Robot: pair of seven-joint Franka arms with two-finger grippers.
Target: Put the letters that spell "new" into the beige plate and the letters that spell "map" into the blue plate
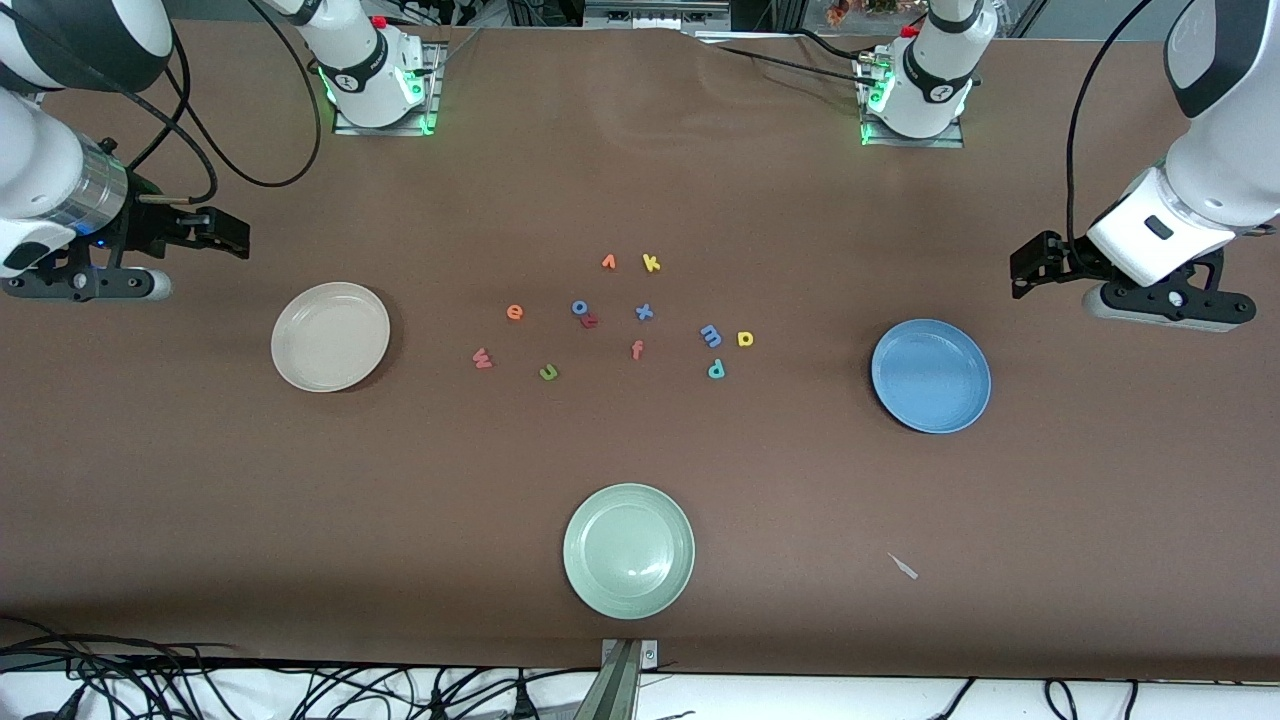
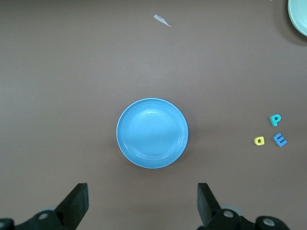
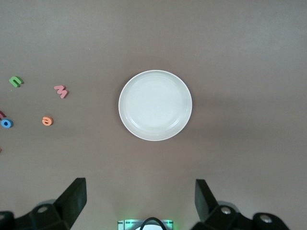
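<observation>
The beige plate (image 1: 330, 336) (image 3: 155, 105) lies empty toward the right arm's end. Beside it are the orange e (image 1: 514, 312) (image 3: 46, 121), pinkish w (image 1: 482, 358) (image 3: 61, 91) and green n (image 1: 548, 372) (image 3: 16, 81). The blue plate (image 1: 931, 376) (image 2: 152, 133) lies empty toward the left arm's end, with the light blue m (image 1: 711, 335) (image 2: 280, 140), yellow a (image 1: 745, 339) (image 2: 259, 140) and teal p (image 1: 716, 369) (image 2: 275, 119) beside it. My right gripper (image 1: 235, 238) (image 3: 140, 199) hangs open by the beige plate. My left gripper (image 1: 1025, 265) (image 2: 143, 201) hangs open by the blue plate.
Mid-table lie an orange v (image 1: 609, 262), yellow k (image 1: 651, 263), blue o (image 1: 580, 307), dark red k (image 1: 590, 321), blue x (image 1: 644, 312) and pink f (image 1: 637, 349). A pale green plate (image 1: 628, 550) sits near the front edge, a white scrap (image 1: 903, 567) beside it.
</observation>
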